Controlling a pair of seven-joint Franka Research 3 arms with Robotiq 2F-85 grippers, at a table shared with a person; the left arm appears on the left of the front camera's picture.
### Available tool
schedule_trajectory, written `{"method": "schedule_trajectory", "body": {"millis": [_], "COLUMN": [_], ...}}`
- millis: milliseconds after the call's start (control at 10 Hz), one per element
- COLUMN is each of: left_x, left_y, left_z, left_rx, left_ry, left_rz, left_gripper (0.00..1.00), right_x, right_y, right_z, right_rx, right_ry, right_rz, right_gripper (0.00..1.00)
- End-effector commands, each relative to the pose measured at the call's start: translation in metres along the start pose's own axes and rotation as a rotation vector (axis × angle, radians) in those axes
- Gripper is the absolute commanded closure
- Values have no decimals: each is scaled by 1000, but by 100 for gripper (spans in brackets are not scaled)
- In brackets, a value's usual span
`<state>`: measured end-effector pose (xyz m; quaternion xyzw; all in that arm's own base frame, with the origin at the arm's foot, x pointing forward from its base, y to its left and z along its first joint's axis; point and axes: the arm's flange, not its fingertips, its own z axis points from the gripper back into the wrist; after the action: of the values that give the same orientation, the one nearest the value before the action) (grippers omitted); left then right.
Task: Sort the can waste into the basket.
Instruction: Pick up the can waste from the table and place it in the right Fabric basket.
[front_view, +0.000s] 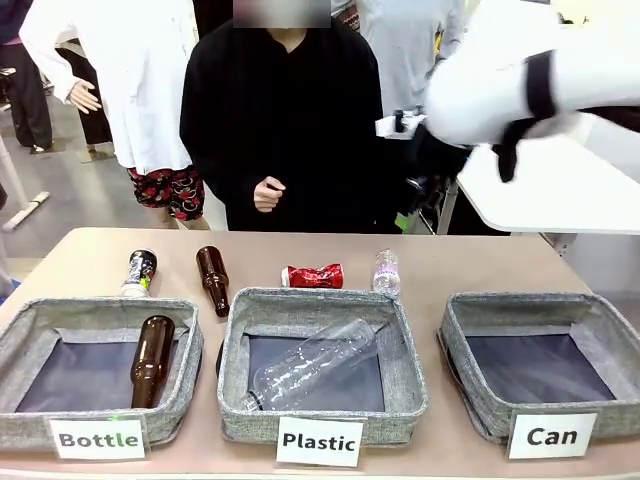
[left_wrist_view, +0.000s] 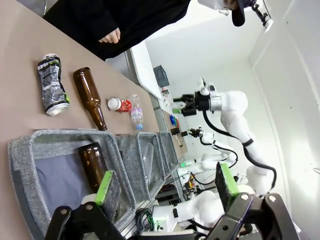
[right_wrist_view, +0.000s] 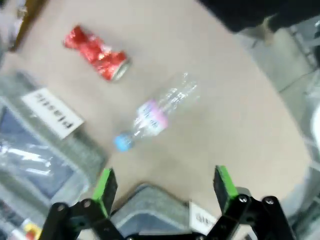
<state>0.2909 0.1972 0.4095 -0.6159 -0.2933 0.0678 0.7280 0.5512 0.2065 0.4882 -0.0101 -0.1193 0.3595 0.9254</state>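
Observation:
The crushed red can (front_view: 314, 276) lies on the table behind the middle basket. A dark printed can (front_view: 139, 272) with a silver top lies at the far left. The grey basket (front_view: 470, 330) labelled "Can" stands at the right, nothing in it. My right arm (front_view: 530, 85) hangs high over the table's far right. In its wrist view the right gripper (right_wrist_view: 165, 192) is open above the table, with the red can (right_wrist_view: 97, 52) farther off and the basket's rim (right_wrist_view: 150, 200) just below the fingers. My left gripper (left_wrist_view: 165, 185) is open, to the left of the "Bottle" basket; the dark can (left_wrist_view: 52, 84) and red can (left_wrist_view: 120, 104) lie beyond.
A "Bottle" basket (front_view: 25, 340) holds a brown bottle (front_view: 152, 360); another brown bottle (front_view: 213, 280) lies on the table. The "Plastic" basket (front_view: 235, 330) holds a clear bottle (front_view: 315, 365). A small plastic bottle (front_view: 387, 273) lies by the red can. A person's hand (front_view: 268, 193) hovers at the far edge.

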Motion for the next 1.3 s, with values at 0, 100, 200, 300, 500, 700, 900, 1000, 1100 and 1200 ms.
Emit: {"method": "schedule_trajectory", "body": {"millis": [0, 100, 200, 300, 500, 700, 900, 1000, 1100, 1200], "left_x": [-3, -3, -3, -3, -3, -3, -3, -3, -3, -3], "left_y": [-1, -1, -1, -1, -1, -1, -1, -1, -1, -1], "left_z": [-1, -1, -1, -1, -1, -1, -1, -1, -1, -1], "left_rx": [-22, -22, -22, -22, -22, -22, -22, -22, -22, -22], "left_ry": [-16, -16, -16, -16, -16, -16, -16, -16, -16, -16], "left_rz": [-23, -23, -23, -23, -23, -23, -23, -23, -23, -23], "left_gripper": [0, 0, 0, 0, 0, 0, 0, 0, 0, 0], "right_x": [66, 87, 96, 93, 92, 106, 120, 124, 125, 127], "right_y": [9, 24, 41, 50, 51, 75, 84, 82, 82, 82], "right_z": [-4, -17, -29, -33, -38, -56, -74, -79, -85, -91], "right_rx": [-106, -121, -117, -80, -89, 31, 128, 165, 233, 261], "right_ry": [87, 101, 104, 92, 90, 139, 92, 42, -16, -36], "right_rz": [88, 123, 190, 244, 201, 479, 742, 830, 930, 961], "right_gripper": [0, 0, 0, 0, 0, 0, 0, 0, 0, 0]}}
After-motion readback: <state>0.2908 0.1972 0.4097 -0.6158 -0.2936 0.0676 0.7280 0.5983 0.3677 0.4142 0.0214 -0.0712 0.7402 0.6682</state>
